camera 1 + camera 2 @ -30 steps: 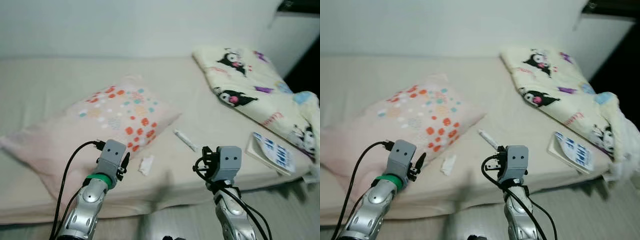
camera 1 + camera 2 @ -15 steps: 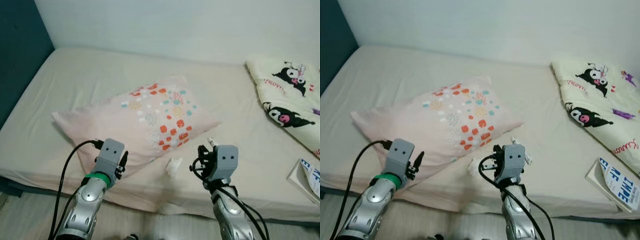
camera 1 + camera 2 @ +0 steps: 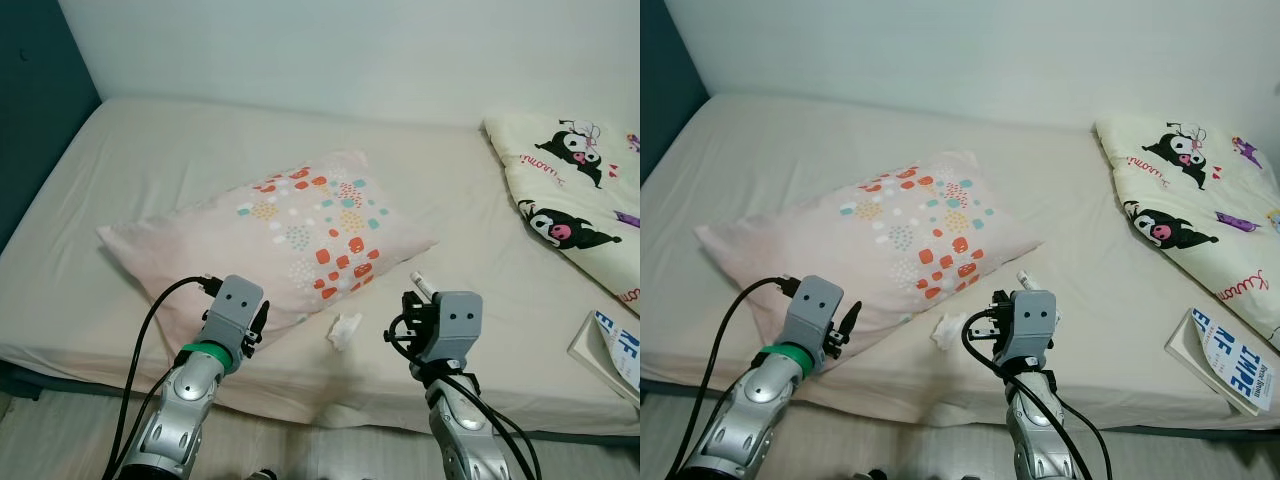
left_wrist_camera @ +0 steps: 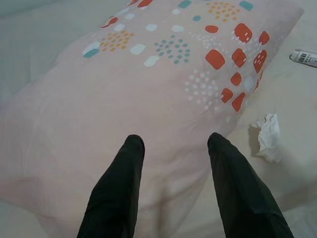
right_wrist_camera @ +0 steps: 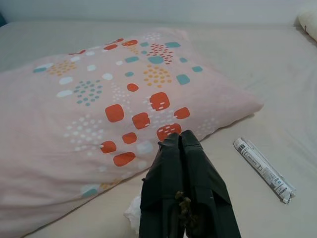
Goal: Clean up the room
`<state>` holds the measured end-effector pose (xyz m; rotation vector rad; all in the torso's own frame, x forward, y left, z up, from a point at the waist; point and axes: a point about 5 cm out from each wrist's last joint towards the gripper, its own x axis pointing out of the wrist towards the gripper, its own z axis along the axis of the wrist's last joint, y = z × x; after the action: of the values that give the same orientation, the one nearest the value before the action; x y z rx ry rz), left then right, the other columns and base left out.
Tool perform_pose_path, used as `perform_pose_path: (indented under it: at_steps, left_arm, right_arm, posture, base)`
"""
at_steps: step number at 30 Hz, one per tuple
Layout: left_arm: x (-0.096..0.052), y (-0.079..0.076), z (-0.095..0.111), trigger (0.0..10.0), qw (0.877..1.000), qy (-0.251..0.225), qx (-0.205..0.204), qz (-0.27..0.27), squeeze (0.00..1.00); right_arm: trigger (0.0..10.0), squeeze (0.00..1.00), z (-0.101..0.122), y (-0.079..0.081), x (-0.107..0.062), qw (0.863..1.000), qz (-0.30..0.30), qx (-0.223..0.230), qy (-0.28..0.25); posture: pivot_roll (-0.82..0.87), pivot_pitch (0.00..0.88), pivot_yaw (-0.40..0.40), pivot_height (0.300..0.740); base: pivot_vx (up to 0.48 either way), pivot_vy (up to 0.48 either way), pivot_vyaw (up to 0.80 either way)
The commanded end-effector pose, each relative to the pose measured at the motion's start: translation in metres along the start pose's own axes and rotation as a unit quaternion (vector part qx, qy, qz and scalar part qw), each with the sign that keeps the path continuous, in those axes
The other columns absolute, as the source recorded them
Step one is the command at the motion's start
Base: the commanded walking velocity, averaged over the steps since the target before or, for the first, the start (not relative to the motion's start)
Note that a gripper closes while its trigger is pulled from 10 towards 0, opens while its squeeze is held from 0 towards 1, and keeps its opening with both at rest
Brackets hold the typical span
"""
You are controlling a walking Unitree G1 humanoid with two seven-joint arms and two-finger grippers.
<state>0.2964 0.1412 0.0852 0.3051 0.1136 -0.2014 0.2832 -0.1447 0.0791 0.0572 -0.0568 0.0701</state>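
A bed (image 3: pixel 150 160) with a beige sheet spans the head views, set against a pale wall with a dark panel at its far left corner. A pink pillow (image 3: pixel 270 235) printed with orange, teal and white patches lies near the middle of the bed, its long side running diagonally toward the front edge. A crumpled white tissue (image 3: pixel 345 330) rests on the sheet just beside the pillow's front right corner, close to the bed's front edge. A small white tube (image 5: pixel 262 169) with printed text lies on the sheet near the same pillow corner, a little farther from the front edge than the tissue and apart from it. A cream blanket (image 3: pixel 570 190) with black cartoon figures is spread over the right end of the bed. A booklet (image 3: pixel 1225 362) with blue lettering sits at the front right corner of the bed.

The left hand (image 4: pixel 174 148) is raised over the pillow's front edge, fingers (image 4: pixel 124 178) spread apart and gripping nothing; the pillow fabric shows between them. The right hand (image 5: pixel 181 141) is raised at the bed's front edge near the tissue and tube, its two black fingers (image 5: pixel 195 178) pressed together with nothing visible between them. In the right wrist view, part of the tissue shows beside the fingers, and the tube lies off to one side.
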Motion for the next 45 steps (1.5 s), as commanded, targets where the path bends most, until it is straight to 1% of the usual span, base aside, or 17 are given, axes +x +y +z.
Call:
perform_pose_path:
  at_steps: [1,18,21,24,45]
  left_arm:
    - [-0.0019,-0.0037,-0.0029,10.0,1.000,0.006,0.000,-0.008,0.00]
    - [-0.0020,-0.0037,-0.0034,10.0,1.000,0.006,0.000,-0.007,0.00]
    - [-0.0025,-0.0034,-0.0041,10.0,1.000,0.009,-0.008,-0.005,0.00]
    - [-0.0024,-0.0002,-0.0050,10.0,1.000,0.012,-0.026,0.004,0.00]
    - [-0.0019,-0.0001,-0.0024,10.0,1.000,0.003,-0.016,0.002,0.00]
  right_arm:
    - [10.0,0.00,-0.0062,-0.0035,-0.0043,1.000,-0.007,0.002,0.011]
    - [10.0,0.00,-0.0071,-0.0037,-0.0050,1.000,-0.007,0.002,0.014]
    - [10.0,0.00,-0.0073,-0.0037,-0.0054,1.000,-0.007,0.002,0.014]
    - [10.0,0.00,-0.0075,-0.0037,-0.0056,1.000,-0.007,0.002,0.014]
    - [10.0,0.00,-0.0084,-0.0029,-0.0054,1.000,-0.006,0.003,0.016]
  posture:
    - [0.06,0.117,-0.024,0.740]
    - [0.06,0.119,-0.024,0.740]
    - [0.06,0.121,-0.025,0.740]
    - [0.06,0.121,-0.025,0.740]
    - [0.06,0.121,-0.025,0.740]
  base:
    - [0.000,0.000,0.00]
    - [0.000,0.000,0.00]
    - [0.000,0.000,0.00]
    - [0.000,0.480,0.00]
    - [0.000,0.480,0.00]
